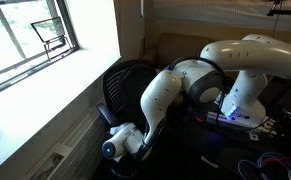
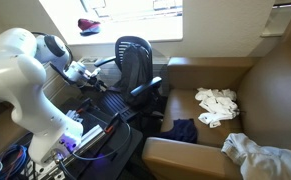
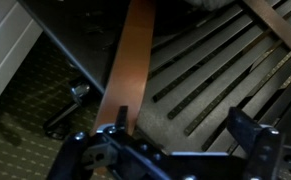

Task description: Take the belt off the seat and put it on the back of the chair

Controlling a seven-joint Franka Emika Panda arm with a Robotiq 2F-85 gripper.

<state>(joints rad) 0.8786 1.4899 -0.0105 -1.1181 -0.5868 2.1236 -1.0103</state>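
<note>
**Wrist view, L to R.** At 8 o'clock, patterned carpet (image 3: 25,140) and a castor (image 3: 70,98) of the chair base. Centre-left, belt (image 3: 130,60): tan strap from 12 o'clock down toward 7 o'clock, laid along the edge of the seat (image 3: 215,80), a dark slatted pad filling 1–4 o'clock. Along 6 o'clock, gripper (image 3: 167,140): jaws wide apart, holding nothing. Near end of belt just beside the finger (image 3: 82,150) at 7 o'clock, not centred in the gap.

**Step in hand (judged).** Approach for pick-up, with no lift yet. To do well:
- Shift toward 9 o'clock to centre the strap in the gap.
- Turn the wrist to set the jaws across the strap's width, not along its length.
- Descend to bracket it, then close fully, as for a thin flat thing.
- Expect limp, trailing ends, so lift well clear of the seat before carrying to the back of the chair (image 2: 135,52).
- Risks: catching a slat instead, or nudging the strap off the edge toward the carpet.

**Surface & room, exterior views, L to R.** Window (image 1: 30,40) w/ bright sill at 10 o'clock, black chair (image 1: 123,88) below it, white arm (image 1: 175,90) across centre. From the opposite side: arm at 9 o'clock, chair at centre, dark blue cloth (image 2: 181,128) on the couch seat's front edge, brown couch (image 2: 275,90) at 3 o'clock w/ a white cloth heap (image 2: 217,105).
</note>
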